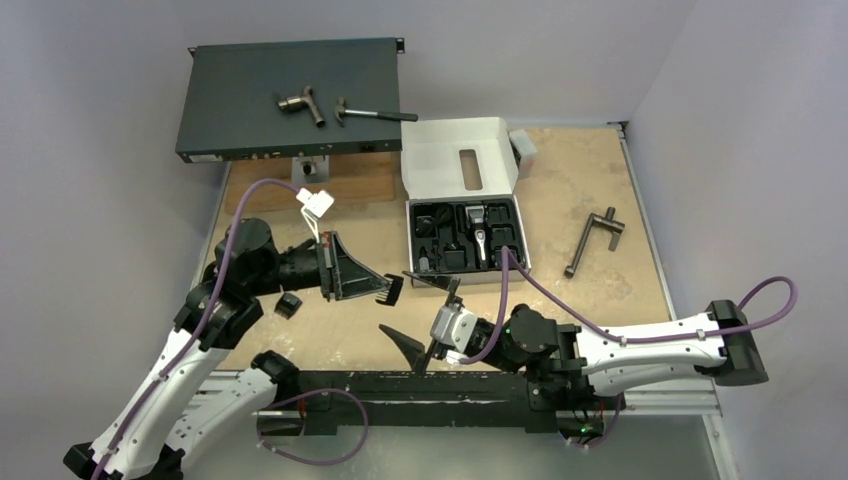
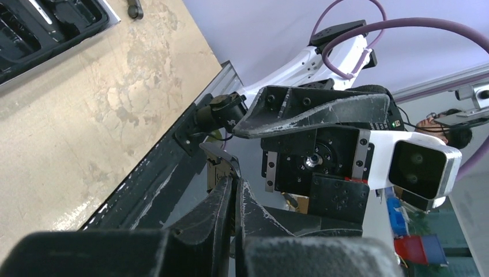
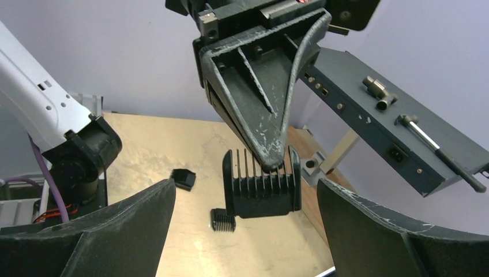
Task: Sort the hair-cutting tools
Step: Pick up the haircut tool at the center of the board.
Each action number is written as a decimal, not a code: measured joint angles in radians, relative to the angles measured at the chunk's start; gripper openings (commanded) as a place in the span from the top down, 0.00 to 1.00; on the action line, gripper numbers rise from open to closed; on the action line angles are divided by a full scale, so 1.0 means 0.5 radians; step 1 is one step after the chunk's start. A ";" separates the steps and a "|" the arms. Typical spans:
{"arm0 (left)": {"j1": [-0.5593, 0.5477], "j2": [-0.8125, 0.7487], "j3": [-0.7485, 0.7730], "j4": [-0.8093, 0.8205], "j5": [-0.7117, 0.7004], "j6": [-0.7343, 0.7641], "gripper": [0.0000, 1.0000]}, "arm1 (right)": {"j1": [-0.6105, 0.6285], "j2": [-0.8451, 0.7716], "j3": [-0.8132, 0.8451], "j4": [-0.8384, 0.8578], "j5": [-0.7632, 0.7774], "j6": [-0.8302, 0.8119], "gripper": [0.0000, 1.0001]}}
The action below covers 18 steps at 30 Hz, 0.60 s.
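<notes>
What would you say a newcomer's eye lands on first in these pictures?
The left pincer pinches a black comb attachment in mid-air, right in front of the wide-open right pincer. Beyond them, an open white box shows the clipper in its black tray, and two smaller combs lie loose on the table.

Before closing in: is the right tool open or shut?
Open: the right tool has its fingers wide apart in its wrist view, empty; the left tool holds the comb attachment.

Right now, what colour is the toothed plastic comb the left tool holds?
The toothed plastic comb is black, clearest in the right wrist view.
</notes>
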 measured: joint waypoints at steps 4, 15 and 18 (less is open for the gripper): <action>0.000 0.016 -0.016 0.015 0.005 -0.009 1.00 | -0.001 0.045 0.018 0.005 -0.012 -0.001 0.14; 0.000 -0.001 -0.027 0.047 0.019 -0.037 1.00 | 0.002 0.074 0.046 0.011 -0.040 0.027 0.19; 0.000 -0.014 -0.047 0.053 0.031 -0.037 1.00 | 0.001 0.074 0.046 0.005 -0.040 0.031 0.23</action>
